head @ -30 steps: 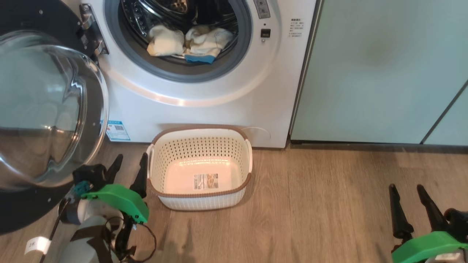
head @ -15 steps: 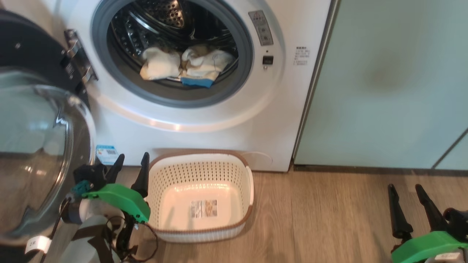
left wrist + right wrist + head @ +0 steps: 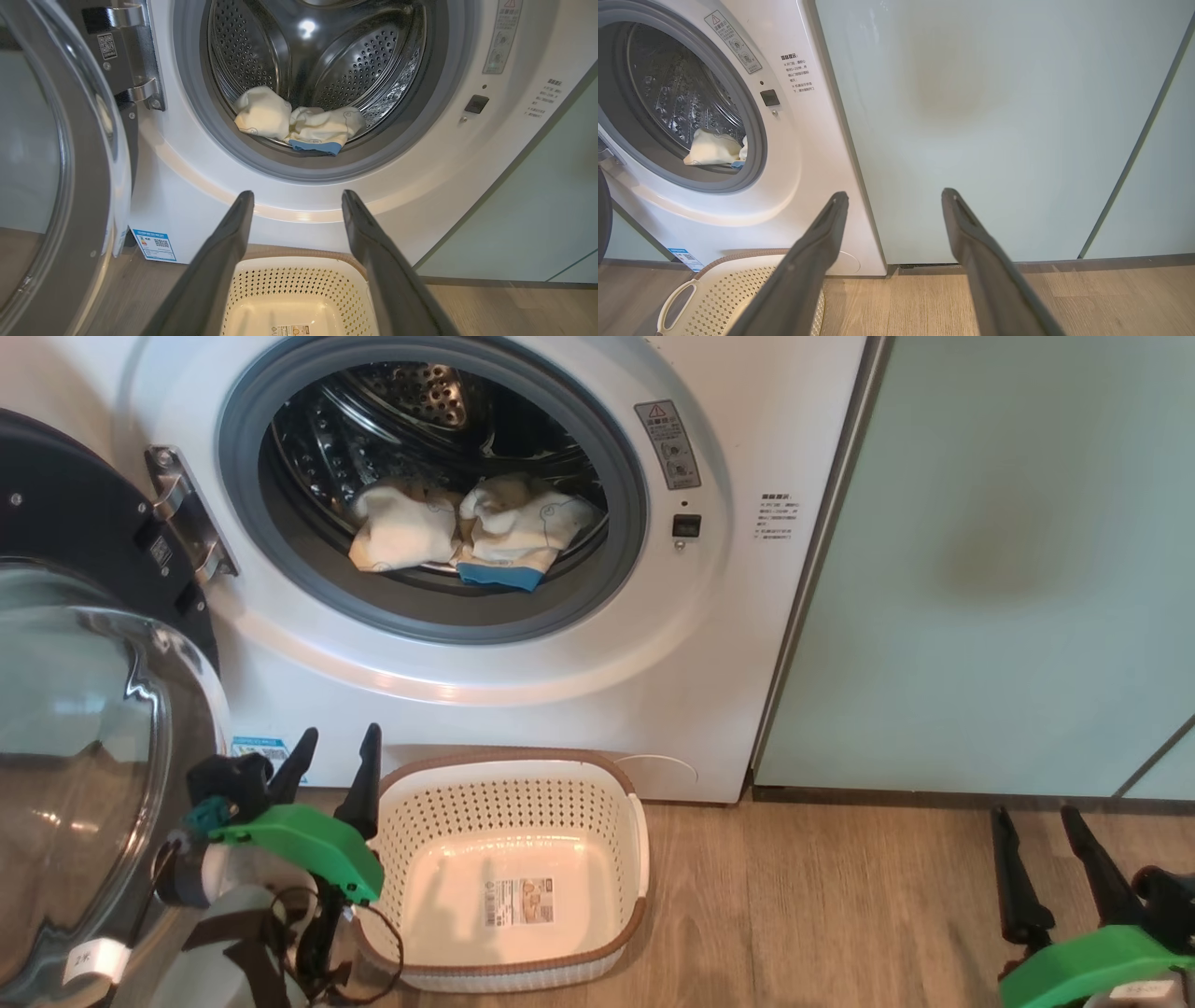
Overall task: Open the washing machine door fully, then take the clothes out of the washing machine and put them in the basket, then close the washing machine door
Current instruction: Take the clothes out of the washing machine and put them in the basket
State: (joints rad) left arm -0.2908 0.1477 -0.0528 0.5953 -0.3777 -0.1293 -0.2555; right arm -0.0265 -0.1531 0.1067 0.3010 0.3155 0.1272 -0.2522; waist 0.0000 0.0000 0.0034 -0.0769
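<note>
Finds the clothes [image 3: 299,123] at twelve o'clock from the released left tool [image 3: 296,198], long axis nine-to-three, farther from the released right tool [image 3: 894,196].

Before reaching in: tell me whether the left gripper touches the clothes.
Apart. Left wrist view: open left gripper sits outside, clothes lie inside the drum.

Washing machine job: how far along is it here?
Done: the washing machine door stands swung wide open. In hand: nothing; the left gripper and right gripper are open and empty. Left: the clothes lie inside the washing machine, the basket is empty, and the door needs closing.
</note>
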